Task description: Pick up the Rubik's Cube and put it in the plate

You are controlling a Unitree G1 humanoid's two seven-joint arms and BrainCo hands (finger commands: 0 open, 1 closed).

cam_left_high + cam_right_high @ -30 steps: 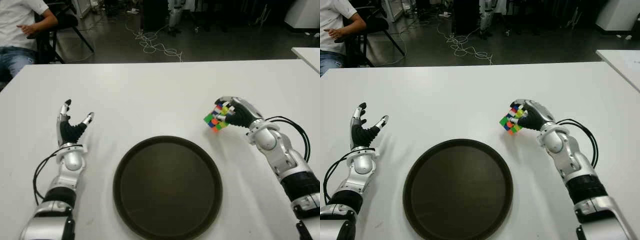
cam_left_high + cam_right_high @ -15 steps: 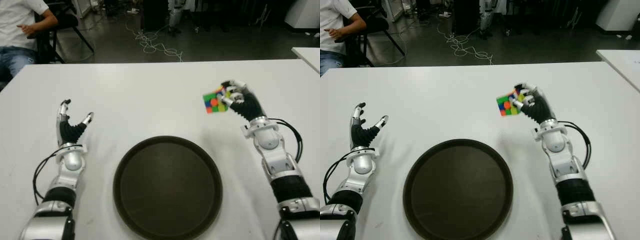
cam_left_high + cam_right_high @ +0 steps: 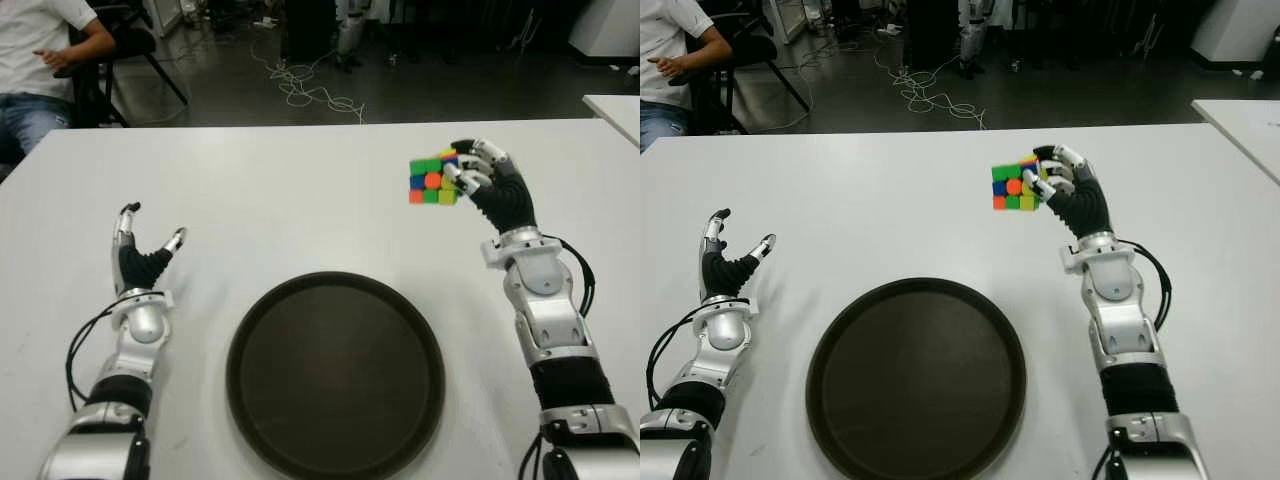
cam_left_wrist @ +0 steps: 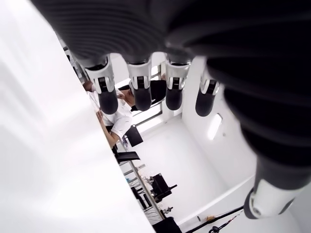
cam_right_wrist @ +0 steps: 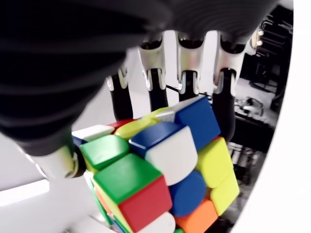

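Note:
My right hand (image 3: 468,172) holds the Rubik's Cube (image 3: 431,179) in the air over the table, beyond and to the right of the plate. Its fingers curl around the multicoloured cube (image 5: 160,170), as the right wrist view confirms. The round dark brown plate (image 3: 335,372) lies on the white table (image 3: 300,200) near the front edge, with nothing in it. My left hand (image 3: 143,252) shows at the left of the plate, fingers spread upward and holding nothing.
A person sits on a chair (image 3: 40,60) beyond the table's far left corner. Cables (image 3: 310,90) lie on the dark floor behind the table. Another white table's corner (image 3: 615,105) shows at the far right.
My right hand has lifted the cube off the table and raised it, the forearm swinging more upright. The left hand has not moved.

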